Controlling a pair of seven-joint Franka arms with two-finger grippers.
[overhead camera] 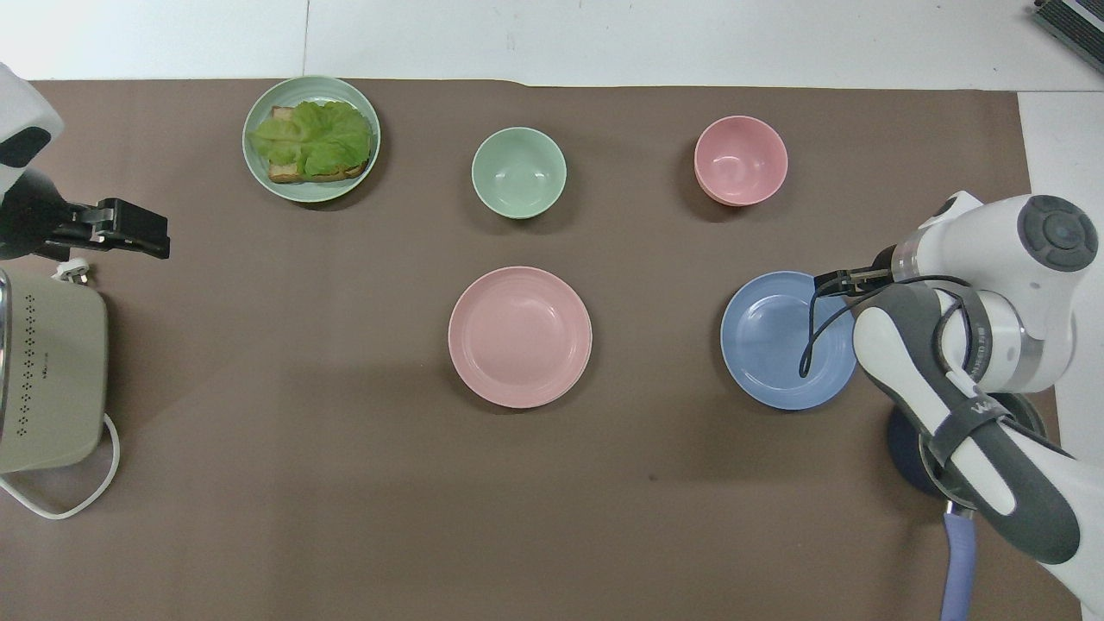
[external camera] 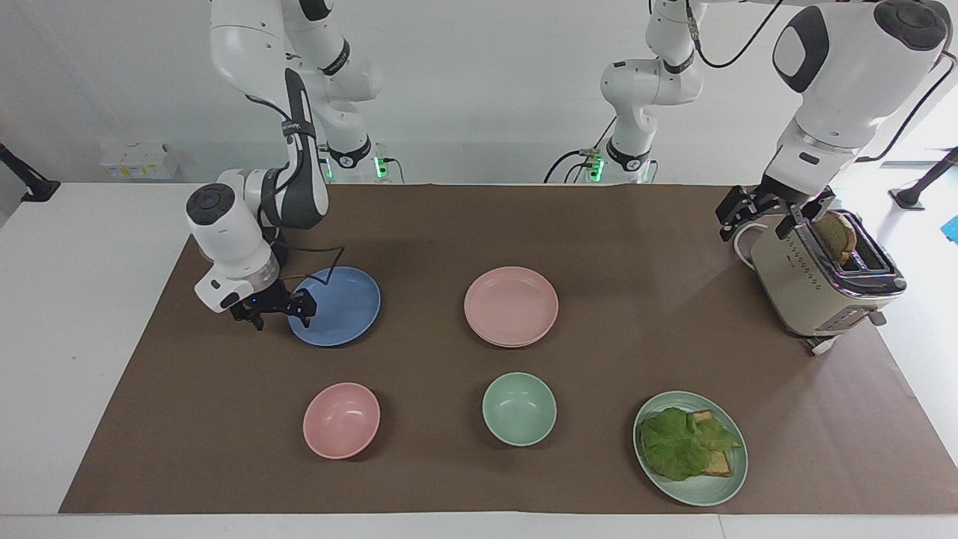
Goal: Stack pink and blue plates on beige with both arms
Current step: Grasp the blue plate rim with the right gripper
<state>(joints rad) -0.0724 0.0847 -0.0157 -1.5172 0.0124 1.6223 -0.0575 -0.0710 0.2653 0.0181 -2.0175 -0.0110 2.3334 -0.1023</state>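
Note:
The blue plate (external camera: pixel 340 303) (overhead camera: pixel 780 339) lies toward the right arm's end of the brown mat. My right gripper (external camera: pixel 275 313) (overhead camera: pixel 830 282) is open and low at that plate's rim, on the side toward the right arm's end. I cannot tell whether it touches the rim. The pink plate (external camera: pixel 511 303) (overhead camera: pixel 520 335) lies mid-mat. A thin second rim shows under its edge, and I cannot tell whether that is the beige plate, which is otherwise hidden. My left gripper (external camera: pixel 769 215) (overhead camera: pixel 138 235) hangs open and empty beside the toaster, waiting.
A beige toaster (external camera: pixel 819 281) with bread in it stands at the left arm's end. Farther from the robots are a pink bowl (external camera: pixel 341 419), a mint bowl (external camera: pixel 519 409) and a green plate (external camera: pixel 718 490) with lettuce on bread. A dark pot (overhead camera: pixel 910 444) sits under the right arm.

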